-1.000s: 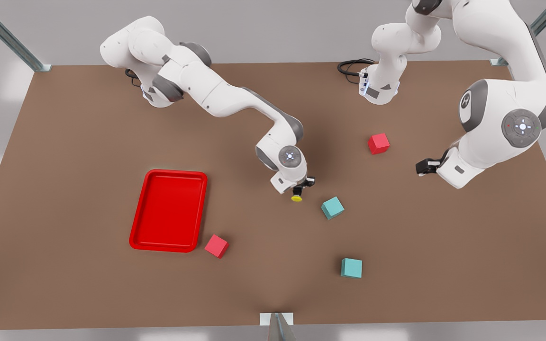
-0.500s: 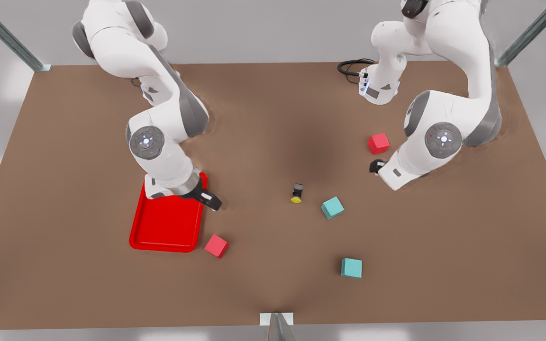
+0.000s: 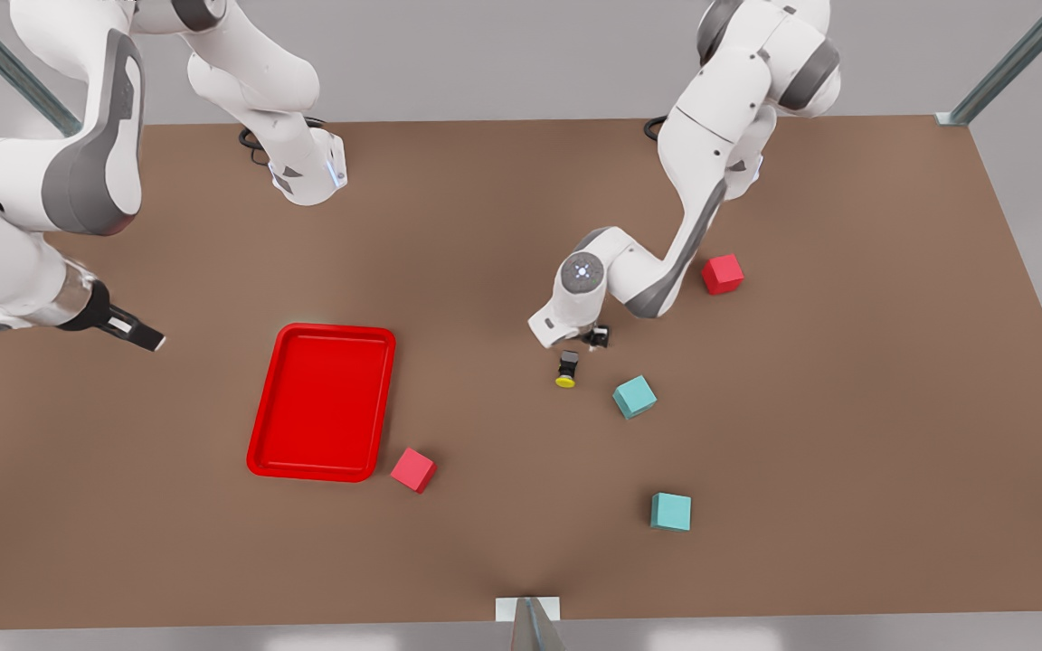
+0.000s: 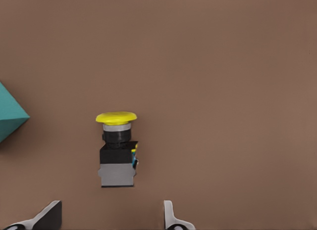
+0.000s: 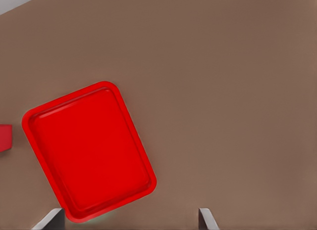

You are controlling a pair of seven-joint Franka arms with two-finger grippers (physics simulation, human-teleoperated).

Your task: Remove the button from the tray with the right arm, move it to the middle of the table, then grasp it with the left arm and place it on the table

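My left fingers (image 3: 595, 338) hang spread wide over the tiny grey box-shaped button with its round yellow cap (image 3: 566, 369), which lies on its side on the plain matte brown worktop (image 3: 503, 506) near the middle, out of the flat bright red rectangular tray (image 3: 323, 400). Through my left wrist camera the button (image 4: 117, 150) sits just beyond my fingertips (image 4: 171, 219), roughly centred between them. If I drift sideways as I drop, I judge one fingertip could land on the body or nudge it so it rolls on its round cap. The small teal cube (image 3: 634, 396) stands near the button on the side toward the front view's right; a wide approach might clip it.

My right fingers (image 3: 127, 325) wait parted and empty near the worktop's edge at the front view's left, well apart from the tray (image 5: 88, 150) — no trouble expected there.
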